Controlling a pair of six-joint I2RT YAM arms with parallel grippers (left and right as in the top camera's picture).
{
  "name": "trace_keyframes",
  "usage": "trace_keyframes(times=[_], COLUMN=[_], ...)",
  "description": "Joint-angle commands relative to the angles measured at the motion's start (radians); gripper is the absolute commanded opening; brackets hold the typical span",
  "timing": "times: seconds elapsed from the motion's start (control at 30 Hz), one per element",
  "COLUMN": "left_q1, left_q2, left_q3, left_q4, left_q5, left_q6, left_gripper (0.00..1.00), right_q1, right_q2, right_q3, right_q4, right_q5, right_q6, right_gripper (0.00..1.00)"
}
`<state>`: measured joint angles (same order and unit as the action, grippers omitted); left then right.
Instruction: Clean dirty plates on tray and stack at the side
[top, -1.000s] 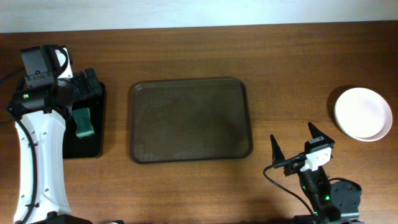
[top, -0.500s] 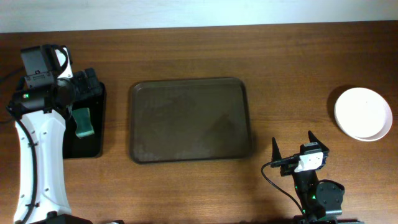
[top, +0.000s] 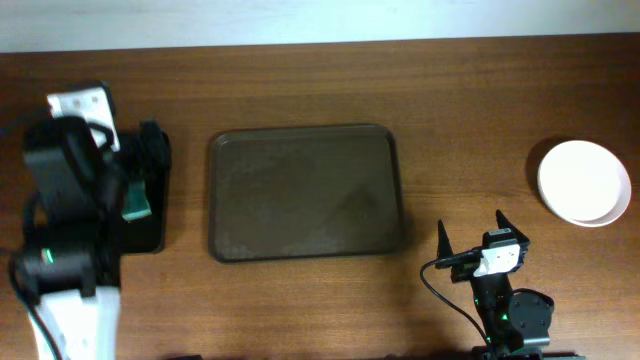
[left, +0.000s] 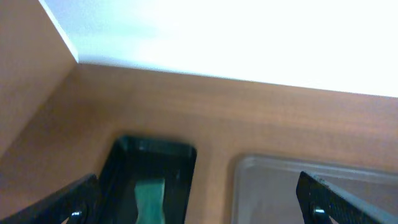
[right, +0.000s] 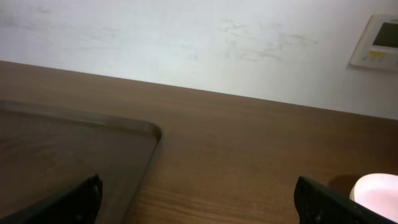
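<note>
The tray (top: 300, 140) is bare, and the plates (top: 585, 182) sit as a white stack well off to its right, though I can't count them from above. I'd call cleaning and stacking done. My left gripper (left: 198, 186) hangs wide open over the black tray (left: 155, 148), holding nothing, with the sponge (left: 149, 198) lying in it. My right gripper (top: 470, 222) is also spread wide and empty, near the tray's front right corner. Next I'd park both arms, clear of the plates.

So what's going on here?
Nothing is in hand. The tray is bare, and the plates sit on the table off to its right. The right gripper hangs open near a corner of the tray. The left gripper hangs open by the black tray with the green sponge.
</note>
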<state>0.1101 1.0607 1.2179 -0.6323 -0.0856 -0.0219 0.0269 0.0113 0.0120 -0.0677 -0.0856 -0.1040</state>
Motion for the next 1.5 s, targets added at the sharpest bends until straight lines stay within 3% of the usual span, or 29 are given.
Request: trace_keyframes(times=[0.0, 0.13, 0.2, 0.37, 0.47, 1.47], left_q1=[-0.015, -0.084, -0.097, -0.097, -0.097, -0.097], left_q2=[-0.265, -0.720, -0.903, -1.056, -1.056, -1.056], left_q3=[-0.333, -0.880, -1.057, -1.208, -1.208, -1.208], left_q4=[0.204, 0.553, 0.576, 0.575, 0.548, 0.549], left_q5=[0.077, 0.071, 0.072, 0.076, 0.076, 0.082], left_q6=[0.015, 0.016, 0.016, 0.051, 0.092, 0.092], left_gripper=[0.99, 0.99, 0.99, 0.99, 0.99, 0.99], right_q1=[0.004, 0.004, 0.004, 0.004, 0.004, 0.004], right_q2=[-0.006, -0.006, -0.006, -0.006, -0.006, -0.006], right_q3=[-0.006, -0.006, -0.006, -0.006, -0.006, -0.006], right_q4=[-0.005, -0.005, -0.005, -0.005, -0.005, -0.005], right_q5=[0.012, 0.012, 0.012, 0.012, 0.012, 0.012], right_q6=[0.009, 0.009, 0.008, 0.009, 0.009, 0.009], right_gripper=[0.98, 0.98, 0.98, 0.98, 0.99, 0.98])
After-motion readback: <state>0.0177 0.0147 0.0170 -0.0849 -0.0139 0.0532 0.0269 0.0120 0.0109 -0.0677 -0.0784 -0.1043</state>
